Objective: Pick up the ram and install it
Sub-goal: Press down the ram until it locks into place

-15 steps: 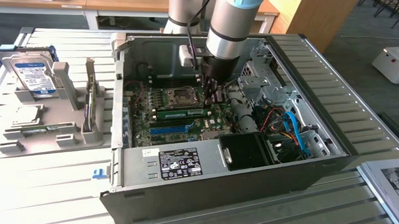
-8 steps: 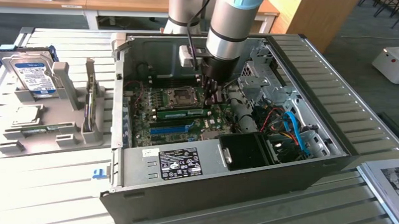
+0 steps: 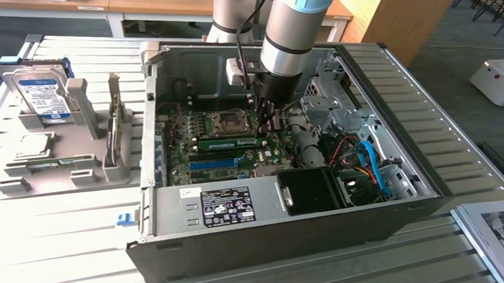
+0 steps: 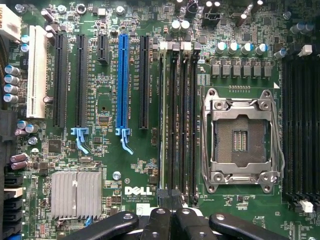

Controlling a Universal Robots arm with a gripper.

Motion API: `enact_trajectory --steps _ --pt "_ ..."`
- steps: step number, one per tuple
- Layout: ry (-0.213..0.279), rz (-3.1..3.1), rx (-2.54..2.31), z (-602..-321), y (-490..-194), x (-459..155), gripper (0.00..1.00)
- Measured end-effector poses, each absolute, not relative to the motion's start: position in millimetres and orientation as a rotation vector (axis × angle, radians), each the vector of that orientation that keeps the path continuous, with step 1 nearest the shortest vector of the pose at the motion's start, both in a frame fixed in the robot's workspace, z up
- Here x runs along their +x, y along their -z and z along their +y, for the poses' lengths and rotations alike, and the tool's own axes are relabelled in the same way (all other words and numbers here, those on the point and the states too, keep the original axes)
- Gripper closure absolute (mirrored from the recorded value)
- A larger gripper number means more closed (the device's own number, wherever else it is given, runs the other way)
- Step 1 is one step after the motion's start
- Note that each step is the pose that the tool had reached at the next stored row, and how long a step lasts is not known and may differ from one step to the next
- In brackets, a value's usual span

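Note:
The ram (image 3: 231, 142) is a narrow green stick standing on edge in a memory slot of the motherboard, inside the open computer case (image 3: 418, 185). It lies beside the CPU socket (image 3: 232, 120). My gripper (image 3: 265, 124) reaches down into the case over the end of the ram towards the exterior view's right. In the wrist view the ram (image 4: 165, 115) runs edge-on along the outermost of the slots next to the CPU socket (image 4: 240, 135). The black fingers of my gripper (image 4: 172, 216) are shut together just past the slot's end clip. I cannot tell whether they touch the stick.
A grey holder (image 3: 58, 172) at the exterior view's left carries a hard drive (image 3: 42, 96), an upright green expansion card (image 3: 112, 124) and a CPU chip (image 3: 33, 145). Inside the case are the power supply (image 3: 224, 203), cables (image 3: 364, 161), a blue slot (image 4: 122, 80) and a heatsink (image 4: 76, 194).

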State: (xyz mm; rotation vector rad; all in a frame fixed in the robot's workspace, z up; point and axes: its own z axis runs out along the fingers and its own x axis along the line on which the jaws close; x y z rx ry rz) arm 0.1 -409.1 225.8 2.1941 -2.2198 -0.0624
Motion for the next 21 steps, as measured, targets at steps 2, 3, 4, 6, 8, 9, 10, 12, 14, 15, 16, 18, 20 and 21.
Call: enact_trajectory --steps 2,3,4,6,8,9,10,12,14,15,16,18,20,21 --pt "0.063 -2.220 2.194 -409.1 -225.7 0.1 0.90" --pt "0.063 -2.220 2.194 -409.1 -225.6 0.1 0.90" --pt "0.063 -2.220 2.194 -409.1 -225.6 0.1 0.90" --pt "0.063 -2.220 2.194 -409.1 -225.4 0.1 0.90" --pt "0.063 -2.220 2.194 -409.1 -225.1 0.1 0.90" --pt "0.063 -2.220 2.194 -409.1 -224.9 0.1 0.90" --pt "0.062 -2.220 2.194 -409.1 -224.7 0.1 0.90" --pt "0.062 -2.220 2.194 -409.1 -224.4 0.1 0.90" --pt "0.063 -2.220 2.194 -409.1 -224.0 0.1 0.90" --pt "0.063 -2.220 2.194 -409.1 -224.0 0.1 0.90" --pt "0.063 -2.220 2.194 -409.1 -224.0 0.1 0.90" --pt "0.063 -2.220 2.194 -409.1 -224.0 0.1 0.90" --pt "0.063 -2.220 2.194 -409.1 -223.9 0.1 0.90" --pt "0.063 -2.220 2.194 -409.1 -223.9 0.1 0.90"
